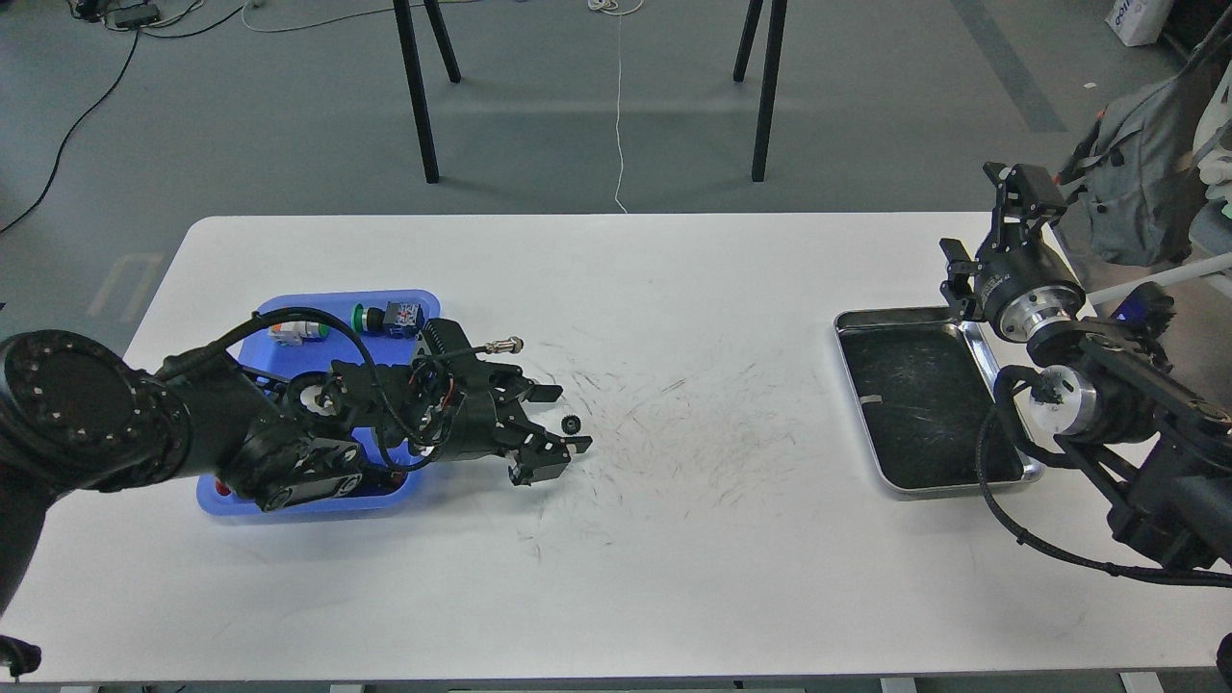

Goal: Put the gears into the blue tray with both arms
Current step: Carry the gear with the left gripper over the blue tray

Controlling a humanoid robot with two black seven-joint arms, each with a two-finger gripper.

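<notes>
Left black two-finger gripper (pixel 555 419) is hovering with jaws wide around a tiny black toothed gear (pixel 570 423) lying on the white table (pixel 674 539), just beside the bright-blue plastic tray (pixel 289 507). Risk: fingers closing off-centre, flicking gear away. Arm is hiding tray contents. Right gripper (pixel 991 226): open and empty.

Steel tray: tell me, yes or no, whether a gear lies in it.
No, the steel tray holds no gear; the one visible gear lies on the table.
</notes>
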